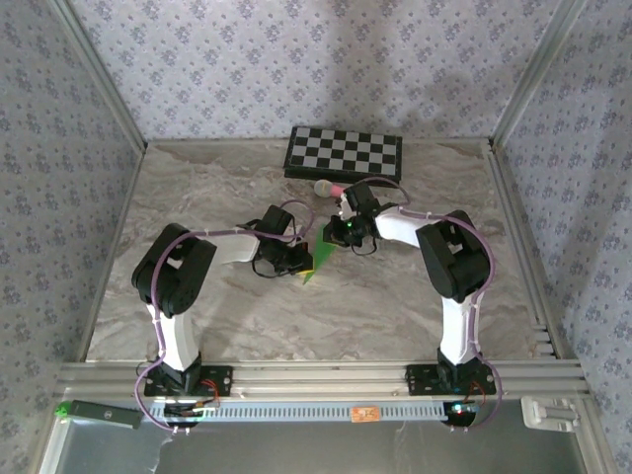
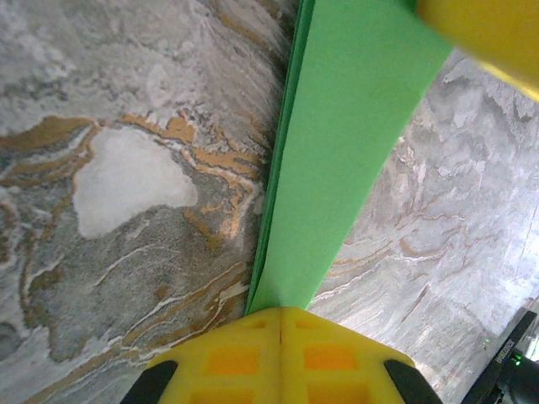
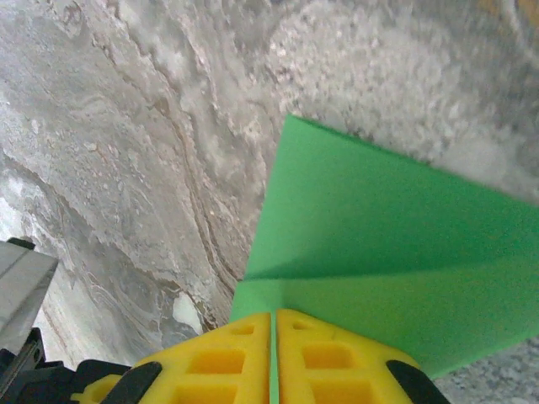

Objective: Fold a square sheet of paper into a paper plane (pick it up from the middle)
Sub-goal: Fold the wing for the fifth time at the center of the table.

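Two grippers meet at the middle of the top view, and the left one is clamped on the green paper (image 1: 318, 262) while the right one is still slightly open. The left gripper (image 1: 299, 265) sits at the paper's lower left end. The right gripper (image 1: 336, 237) sits at its upper right end. The paper runs as a narrow slanted strip between them, above the marble table (image 1: 395, 306).

In the left wrist view the left gripper (image 2: 280, 313) has its yellow fingers (image 2: 227, 358) pressed together at the bottom centre of the frame. The green paper (image 2: 354, 135) comes out from between their tips. It rises as a long folded band toward the upper right, with a second layer showing along its left edge. A blurred yellow finger (image 2: 493, 34) covers the band's end in the upper right corner.

In the right wrist view the right gripper (image 3: 274, 316) is slightly open, with a thin green line showing between its two yellow fingers (image 3: 210, 362). The paper (image 3: 387, 244) spreads from there to the right of the frame. Its pointed corner is at upper centre, and a crease runs across it to the right edge.

The checkered board (image 1: 344, 151) lies along the table's far edge at upper centre of the top view. The pink-handled microphone (image 1: 329, 188) lies just below it, near the right gripper's arm. Bare marble lies open to the left, to the right and along the bottom of the table, toward the arm bases.
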Controlling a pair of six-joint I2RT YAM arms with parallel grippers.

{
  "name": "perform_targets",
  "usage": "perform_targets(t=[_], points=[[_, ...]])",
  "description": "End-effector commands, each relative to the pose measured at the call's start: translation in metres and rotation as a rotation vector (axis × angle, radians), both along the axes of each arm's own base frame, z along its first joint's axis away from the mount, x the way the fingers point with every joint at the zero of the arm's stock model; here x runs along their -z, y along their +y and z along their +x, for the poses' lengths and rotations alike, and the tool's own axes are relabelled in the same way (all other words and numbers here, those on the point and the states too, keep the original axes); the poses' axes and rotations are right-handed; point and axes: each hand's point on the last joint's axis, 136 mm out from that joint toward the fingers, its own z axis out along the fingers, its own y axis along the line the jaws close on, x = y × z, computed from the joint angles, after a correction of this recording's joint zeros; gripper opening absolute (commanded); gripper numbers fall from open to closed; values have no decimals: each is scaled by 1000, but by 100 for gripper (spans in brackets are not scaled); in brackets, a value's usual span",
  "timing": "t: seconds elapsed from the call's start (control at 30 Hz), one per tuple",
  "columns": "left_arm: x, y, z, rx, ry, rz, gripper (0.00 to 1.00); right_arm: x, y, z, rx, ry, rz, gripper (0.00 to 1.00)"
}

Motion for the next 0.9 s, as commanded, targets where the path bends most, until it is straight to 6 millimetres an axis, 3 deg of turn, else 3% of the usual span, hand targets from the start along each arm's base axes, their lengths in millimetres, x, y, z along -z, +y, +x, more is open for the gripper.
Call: perform_targets(t=[0.0,0.33,0.53,0.87], points=[[15,14,-17,29,56,90,0,15,-5,-2,-16,27,-47,11],[-16,-1,-1,54,-40,14,1,33,-9,-14,-11,68,-68,11],[-33,-16,29,8,-110,-47,6,32,-6,-13,-4,63,-59,10],[-8,-19,49,-66,-82,-2,0,37,-10,-20,3,80,-59,10]])
